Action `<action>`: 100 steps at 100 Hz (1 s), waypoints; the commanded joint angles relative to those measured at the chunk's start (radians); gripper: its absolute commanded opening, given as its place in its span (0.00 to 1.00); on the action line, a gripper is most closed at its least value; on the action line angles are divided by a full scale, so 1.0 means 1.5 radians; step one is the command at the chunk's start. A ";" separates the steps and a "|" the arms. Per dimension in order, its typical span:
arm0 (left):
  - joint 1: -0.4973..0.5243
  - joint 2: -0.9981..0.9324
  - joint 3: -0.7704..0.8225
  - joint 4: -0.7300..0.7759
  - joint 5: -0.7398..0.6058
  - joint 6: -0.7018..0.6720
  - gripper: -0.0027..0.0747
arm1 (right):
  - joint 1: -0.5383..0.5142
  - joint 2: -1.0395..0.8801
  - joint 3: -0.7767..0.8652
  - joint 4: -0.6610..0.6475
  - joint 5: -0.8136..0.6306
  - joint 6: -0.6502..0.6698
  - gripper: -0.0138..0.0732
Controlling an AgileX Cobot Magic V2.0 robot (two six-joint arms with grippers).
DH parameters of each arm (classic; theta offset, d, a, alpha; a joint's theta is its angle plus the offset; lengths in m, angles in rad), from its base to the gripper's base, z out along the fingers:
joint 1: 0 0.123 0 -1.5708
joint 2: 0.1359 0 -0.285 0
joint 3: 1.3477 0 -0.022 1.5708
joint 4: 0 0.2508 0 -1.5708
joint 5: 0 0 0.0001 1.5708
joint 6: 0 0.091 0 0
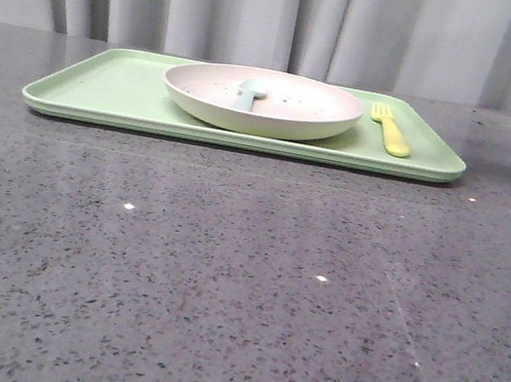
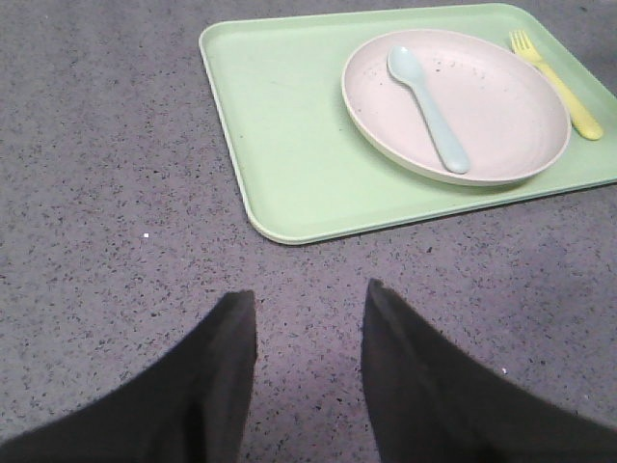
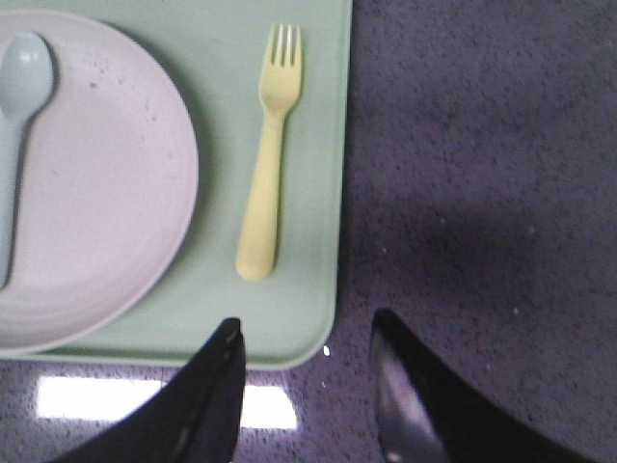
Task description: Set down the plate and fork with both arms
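**Plate and fork on tray, both grippers open and empty**

Plate (image 1: pixel 262 101) sits on the light-green tray (image 1: pixel 105 90), roughly mid-tray in the front view, a bit toward the robot's right half. Upright, flat on tray floor. Pale blue-grey spoon (image 1: pixel 249 93) lies inside the plate, bowl end away from the robot, handle toward it.

Fork (image 1: pixel 390 129) lies flat on the tray just right of the plate, near but not touching, tines pointing away from the robot, handle toward the tray's near edge. It sits between the plate and the tray's right rim.

Tray rests on the dark speckled table (image 1: pixel 219 284), far side, in front of the grey curtain (image 1: pixel 288 9).

Left gripper (image 2: pixel 310 304): not visible in the front view; wrist view only. Fingers (image 2: pixel 217 376) spread apart with a clear gap, nothing between them. Held above bare table, short of the tray's near left corner, apart from the tray. Camera looks down at an angle, whole plate and spoon in view beyond the fingers.

Right gripper (image 3: pixel 307 333): also only in its own wrist view. Fingers (image 3: pixel 207 391) parted, gap clear, holding nothing. Tips are at the tray's near right corner; one fingertip overlaps the tray rim in the picture, the other is over table. No contact with the tray. Fork handle end lies just beyond the fingertips, not touched. A bright light reflection (image 3: pixel 96 397) shows on the table by the tray edge.
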 commanded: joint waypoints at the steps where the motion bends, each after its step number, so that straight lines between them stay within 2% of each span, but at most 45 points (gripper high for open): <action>1: -0.003 -0.011 -0.016 -0.001 -0.061 -0.009 0.34 | 0.000 -0.085 0.043 -0.020 -0.012 -0.010 0.54; 26: -0.003 -0.038 -0.016 0.000 -0.065 -0.012 0.25 | 0.000 -0.253 0.242 -0.020 -0.106 -0.010 0.54; 43: -0.003 -0.057 -0.015 0.000 -0.065 -0.012 0.12 | 0.000 -0.366 0.370 -0.020 -0.173 -0.010 0.53; 56: -0.003 -0.071 -0.015 0.001 -0.064 -0.012 0.01 | 0.000 -0.449 0.439 -0.021 -0.207 -0.010 0.41; 76: -0.003 -0.098 0.013 0.002 -0.064 -0.012 0.01 | 0.000 -0.556 0.519 -0.040 -0.245 -0.010 0.21; 90: -0.003 -0.122 0.050 0.002 -0.072 -0.012 0.01 | 0.000 -0.623 0.559 -0.063 -0.257 -0.010 0.14; 100: -0.003 -0.142 0.073 0.002 -0.073 -0.012 0.01 | 0.000 -0.670 0.588 -0.068 -0.266 -0.010 0.14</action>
